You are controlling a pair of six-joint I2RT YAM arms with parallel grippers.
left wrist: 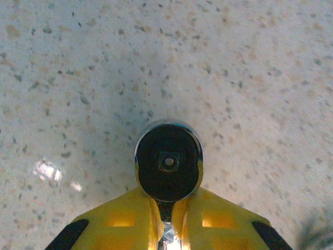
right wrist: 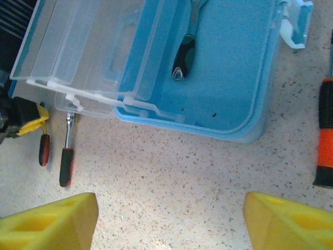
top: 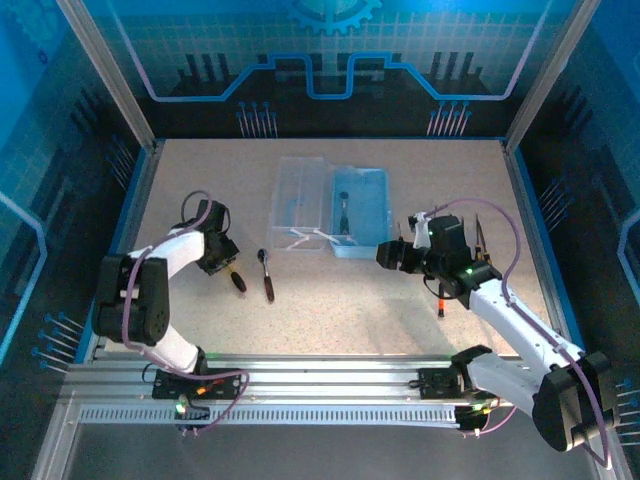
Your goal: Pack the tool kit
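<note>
Yellow fingers (left wrist: 125,221) of left gripper (top: 227,266) almost closed, pinching thin metal neck of short black tool (left wrist: 169,164). Tool kit (top: 362,200) lies open at middle of table (top: 330,325), to right of this gripper and farther back; its long axis runs front to back. Right gripper (right wrist: 170,211) spread wide, empty, nearer to kit, facing its near edge.
</note>
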